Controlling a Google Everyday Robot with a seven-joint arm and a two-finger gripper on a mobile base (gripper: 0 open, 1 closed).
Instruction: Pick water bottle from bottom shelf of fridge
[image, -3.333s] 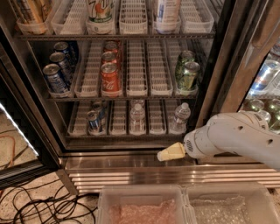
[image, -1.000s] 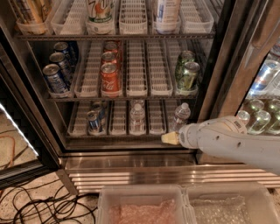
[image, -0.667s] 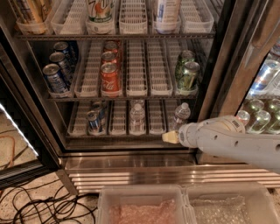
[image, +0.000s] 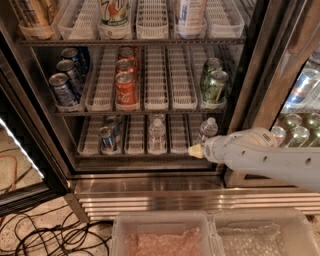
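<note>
The fridge stands open in the camera view. Its bottom shelf holds white slotted lane trays. A small clear water bottle with a white cap stands at the shelf's right end. A second, alike clear bottle stands in the middle lane. Blue cans stand at the left. My gripper, cream-tipped on a white arm, reaches in from the right. It is at the shelf's front edge, just below and left of the right-hand bottle and apart from it.
The middle shelf holds blue cans, red cans and green cans. The ribbed steel base lies below. Two clear bins sit in front. Black cables lie on the floor at the left. A neighbouring cooler's cans show at the right.
Since 3.3 s ago the gripper has moved forward and slightly down to the bottom shelf's front edge. Over the last second it has edged slightly forward. The bottles have not moved.
</note>
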